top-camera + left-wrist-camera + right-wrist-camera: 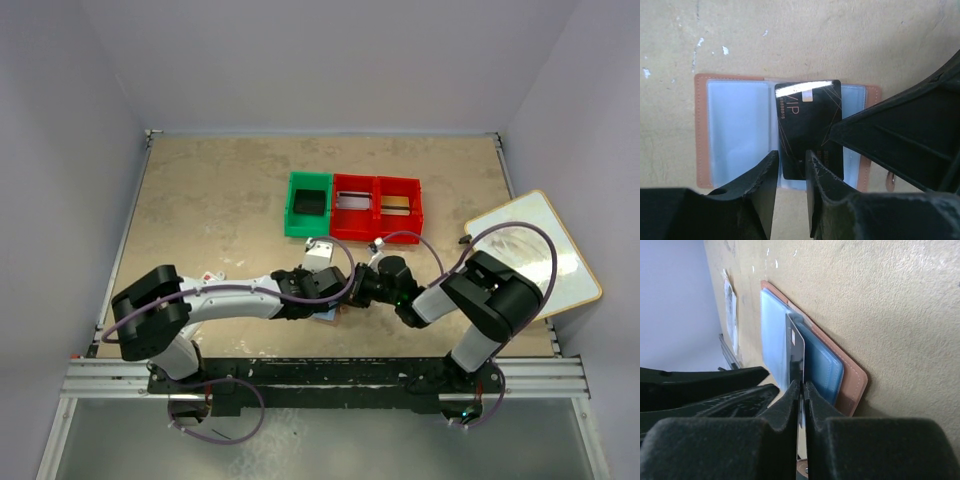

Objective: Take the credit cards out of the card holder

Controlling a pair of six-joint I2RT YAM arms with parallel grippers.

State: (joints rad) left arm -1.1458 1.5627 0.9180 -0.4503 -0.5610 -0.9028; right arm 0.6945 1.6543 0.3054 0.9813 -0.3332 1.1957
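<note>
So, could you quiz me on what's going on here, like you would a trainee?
1. True or false: the card holder is folded shut.
2. Which pinches the black card: A the left tool, or B the right tool?
3. Fill in: beside the green bin stand two bins coloured ____.
Key: 1 false; 2 B; 3 red.

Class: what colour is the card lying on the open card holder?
The card is black with thin coppery lines; best seen in the left wrist view.
</note>
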